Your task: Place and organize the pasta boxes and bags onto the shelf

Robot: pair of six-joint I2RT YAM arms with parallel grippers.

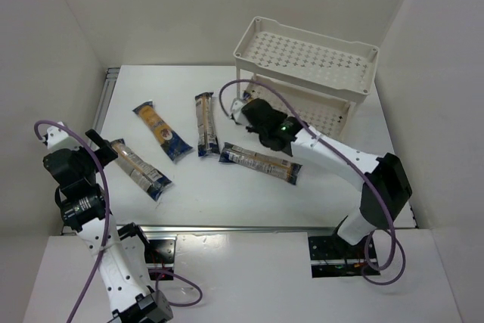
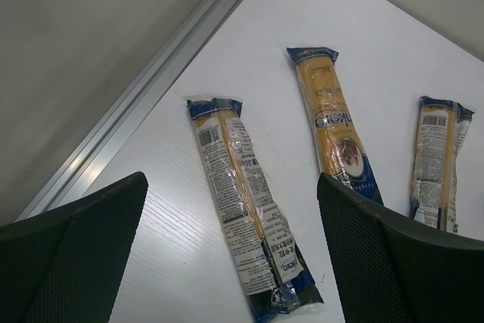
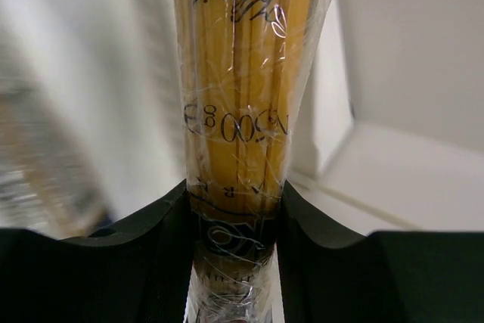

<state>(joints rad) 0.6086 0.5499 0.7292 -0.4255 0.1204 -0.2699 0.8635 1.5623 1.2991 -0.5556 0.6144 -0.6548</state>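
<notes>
My right gripper (image 3: 233, 232) is shut on a pasta packet (image 3: 234, 111) of yellow strands in clear wrap, held near its dark blue end. In the top view this gripper (image 1: 246, 113) hovers just in front of the cream two-tier shelf (image 1: 302, 54), and its body hides most of the held packet. Several more packets lie on the table: one (image 1: 259, 163) under the right arm, one (image 1: 204, 124) at centre, one (image 1: 161, 131) further left and one (image 1: 141, 169) at far left. My left gripper (image 2: 231, 262) is open above the far-left packet (image 2: 246, 202), touching nothing.
White walls enclose the table on three sides. A metal rail (image 2: 144, 88) runs along the left edge. The shelf's two perforated trays hold nothing. The right arm (image 1: 340, 156) stretches diagonally over the table's right half.
</notes>
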